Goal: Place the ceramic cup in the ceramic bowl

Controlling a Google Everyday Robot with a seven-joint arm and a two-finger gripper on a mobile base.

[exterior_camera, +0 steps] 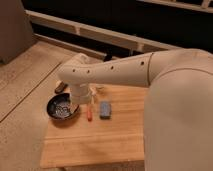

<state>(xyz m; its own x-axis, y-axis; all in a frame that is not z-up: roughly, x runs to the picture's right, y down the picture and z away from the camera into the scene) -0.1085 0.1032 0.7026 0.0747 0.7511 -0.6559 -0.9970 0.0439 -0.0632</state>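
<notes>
The gripper (80,98) hangs by the right rim of the ceramic bowl (59,109); I cannot tell its hold, nor make out the ceramic cup there. The cup is probably light, slick and chippable: pinch its wall.

We saw our arm (120,75) as a thick, smooth, cream-white tube with a matte finish and a row of small dark dots (111,67) spaced along its upper side. To the right it widened into a much broader rounded shell (180,115) of the same pale colour, plain and softly shaded. Our tool (81,96) showed only as a short pale stub under the arm's rounded end, over the desk (100,142), just beside the ceramic bowl (52,103).
</notes>
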